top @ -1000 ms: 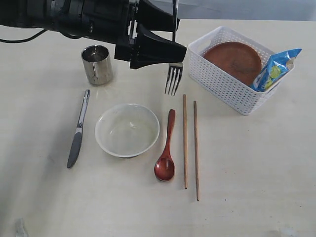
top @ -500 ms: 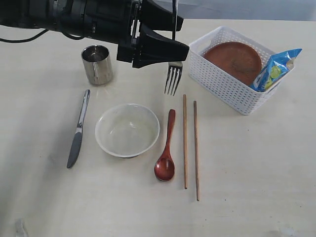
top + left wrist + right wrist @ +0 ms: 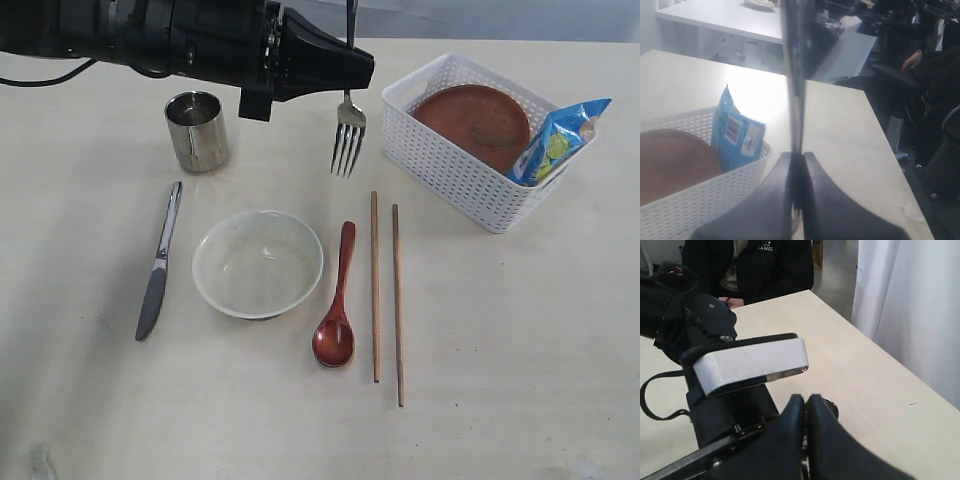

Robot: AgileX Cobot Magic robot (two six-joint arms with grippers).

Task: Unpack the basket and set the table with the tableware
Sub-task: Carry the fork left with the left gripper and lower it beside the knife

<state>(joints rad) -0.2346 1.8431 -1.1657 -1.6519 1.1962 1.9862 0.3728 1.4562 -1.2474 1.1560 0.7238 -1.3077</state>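
The left claw (image 3: pixel 356 70) pinches the thin handle of the shiny steel fork (image 3: pixel 348 135), prongs pointing down, between the round steel cup (image 3: pixel 197 130) and the holey white basket (image 3: pixel 440 165) on the pale wood table (image 3: pixel 520 350). The right claw (image 3: pixel 805 407) is squeezed tight on the fork's upper handle.

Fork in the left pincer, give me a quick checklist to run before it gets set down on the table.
1. Grip, left pincer shut on fork handle: ok.
2. Fork hanging tines down, apart from the basket: ok.
3. Tines off the table: ok.
4. Bare table beside the knife for placing: ok.
5. Other arm, right pincer shut, still holding the fork's handle end: not ok.
6. Basket emptied of tableware: not ok, plate inside.
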